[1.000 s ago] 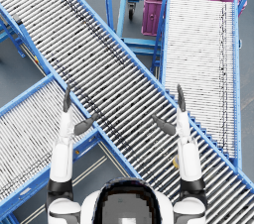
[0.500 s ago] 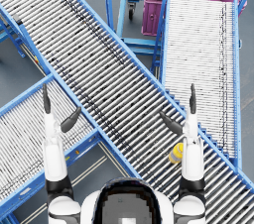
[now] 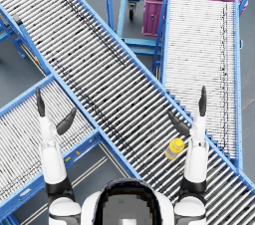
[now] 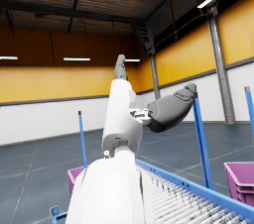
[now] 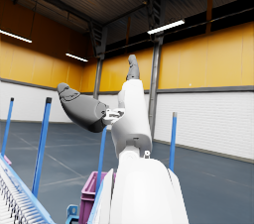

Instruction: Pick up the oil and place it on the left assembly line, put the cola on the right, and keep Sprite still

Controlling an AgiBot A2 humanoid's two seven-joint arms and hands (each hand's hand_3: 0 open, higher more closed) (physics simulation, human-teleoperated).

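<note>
1. The left assembly line point(image 3: 20, 139) branches off the left side of the main conveyor point(image 3: 109, 79).
2. My left hand point(image 3: 48, 125) is raised over that branch. Its fingers are apart, the thumb is splayed, and it holds nothing; the left wrist view shows the same.
3. A yellow-capped bottle point(image 3: 174, 148), which I take to be the oil, sits on the main conveyor's rollers near the middle, slightly toward its right edge. I can't tell whether it stands upright or leans. I see no cola or Sprite anywhere on the main conveyor.
4. My right hand point(image 3: 196, 127) is up just beside the bottle, toward the main conveyor's right edge. Its fingers are spread and empty, and it is not touching the bottle as far as I can tell.
5. The right assembly line point(image 3: 199, 59) runs off the main conveyor's right side.
6. I judge the oil pick to be the step in hand, with the grasp not yet begun. Next I need to lower the nearer hand, wrap its fingers around the bottle's body, and carry it across the main conveyor to the left branch.
</note>
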